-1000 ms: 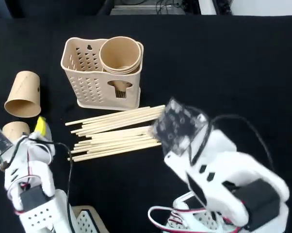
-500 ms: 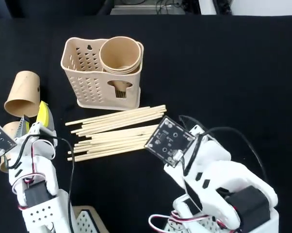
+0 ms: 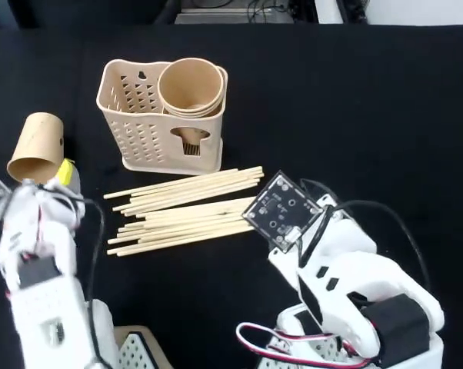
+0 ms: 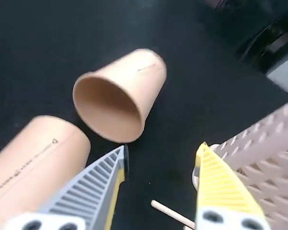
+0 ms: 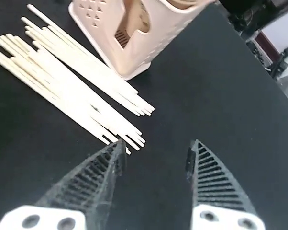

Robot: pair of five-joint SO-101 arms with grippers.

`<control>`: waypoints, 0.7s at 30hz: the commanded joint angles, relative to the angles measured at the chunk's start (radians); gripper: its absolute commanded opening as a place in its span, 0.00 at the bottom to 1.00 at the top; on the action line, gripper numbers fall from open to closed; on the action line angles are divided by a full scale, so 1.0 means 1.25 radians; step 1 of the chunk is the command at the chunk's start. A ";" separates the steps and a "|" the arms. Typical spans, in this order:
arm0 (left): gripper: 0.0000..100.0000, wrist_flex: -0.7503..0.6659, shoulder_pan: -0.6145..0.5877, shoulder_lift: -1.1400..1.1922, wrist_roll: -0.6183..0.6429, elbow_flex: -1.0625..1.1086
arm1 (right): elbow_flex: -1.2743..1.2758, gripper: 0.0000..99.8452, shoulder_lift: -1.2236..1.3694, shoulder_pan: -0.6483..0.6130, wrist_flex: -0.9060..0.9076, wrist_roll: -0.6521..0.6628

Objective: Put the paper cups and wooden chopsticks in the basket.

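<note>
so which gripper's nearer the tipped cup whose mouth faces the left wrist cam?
Left. The left gripper is open just short of the paper cup. The right gripper is open by the ends of the chopsticks, well away from the cup.

The table is covered in plain black. The basket is coloured pale beige and patterned with rows of small holes. The paper cups are coloured kraft brown (small dark print is carried on the side), the wooden chopsticks pale cream. The left gripper is ribbed yellow on one side and grey on the other; the right gripper is ribbed black.
</note>
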 commanded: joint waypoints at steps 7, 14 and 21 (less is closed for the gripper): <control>0.24 -0.055 0.008 0.498 0.079 -0.285 | 0.002 0.22 0.004 0.055 -0.004 0.006; 0.24 -0.088 0.001 0.487 0.072 -0.292 | -0.001 0.22 0.123 0.081 -0.023 0.001; 0.24 -0.263 -0.010 0.535 0.074 -0.263 | 0.001 0.22 0.170 0.080 -0.059 0.001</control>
